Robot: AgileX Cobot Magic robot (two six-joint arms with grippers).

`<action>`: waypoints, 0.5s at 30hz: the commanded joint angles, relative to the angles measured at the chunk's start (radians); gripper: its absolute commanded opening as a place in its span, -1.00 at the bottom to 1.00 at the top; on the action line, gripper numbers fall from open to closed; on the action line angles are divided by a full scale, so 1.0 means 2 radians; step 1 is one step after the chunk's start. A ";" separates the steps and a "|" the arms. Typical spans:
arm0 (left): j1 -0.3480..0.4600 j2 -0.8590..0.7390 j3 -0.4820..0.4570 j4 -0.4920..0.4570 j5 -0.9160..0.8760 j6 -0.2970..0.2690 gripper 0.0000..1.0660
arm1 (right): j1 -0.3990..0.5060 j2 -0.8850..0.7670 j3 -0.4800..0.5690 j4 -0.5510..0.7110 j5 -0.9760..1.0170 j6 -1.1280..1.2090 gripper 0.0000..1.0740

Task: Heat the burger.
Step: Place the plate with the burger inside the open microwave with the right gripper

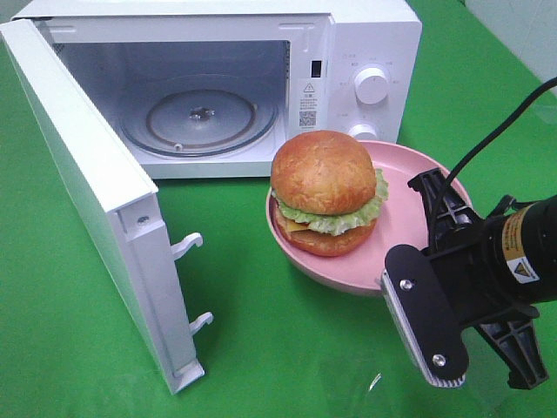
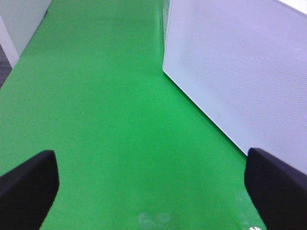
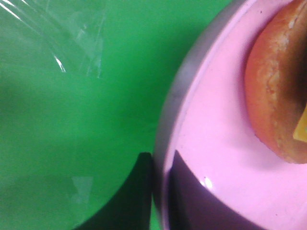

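Pink plate (image 1: 409, 187) rim looks pinched at its near edge by the right hand (image 3: 157, 191), one finger inside and one outside. That clamp should stay firm and the plate level, so the burger (image 1: 324, 192), alone on the plate toward the microwave side, does not slide. The left hand (image 2: 151, 191) hangs released over the green desk (image 1: 261, 348) beside the microwave door (image 1: 87, 174). Beyond, the microwave (image 1: 383, 43) stands open, holding only its glass turntable (image 1: 200, 113).

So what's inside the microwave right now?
Just a round glass tray on the floor of the microwave, with nothing on it. The burger sits outside on the pink plate. The microwave's own top hides its inner ceiling.
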 commanded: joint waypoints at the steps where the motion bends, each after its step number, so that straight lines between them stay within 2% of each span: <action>1: 0.000 -0.007 0.001 -0.004 -0.004 0.000 0.88 | -0.002 -0.006 -0.005 0.019 -0.033 -0.029 -0.98; 5: 0.000 -0.007 0.001 -0.004 -0.004 0.000 0.88 | -0.009 -0.006 -0.010 0.052 -0.038 -0.099 -0.98; 10: 0.000 -0.007 0.001 -0.004 -0.004 0.000 0.88 | -0.027 -0.006 -0.017 0.080 -0.038 -0.130 -0.98; 11: 0.000 -0.007 0.001 -0.004 -0.004 0.000 0.88 | -0.038 -0.006 -0.023 0.107 -0.037 -0.165 -0.98; 15: 0.000 -0.007 0.001 -0.004 -0.004 0.000 0.88 | -0.046 -0.006 -0.025 0.134 -0.037 -0.209 -0.97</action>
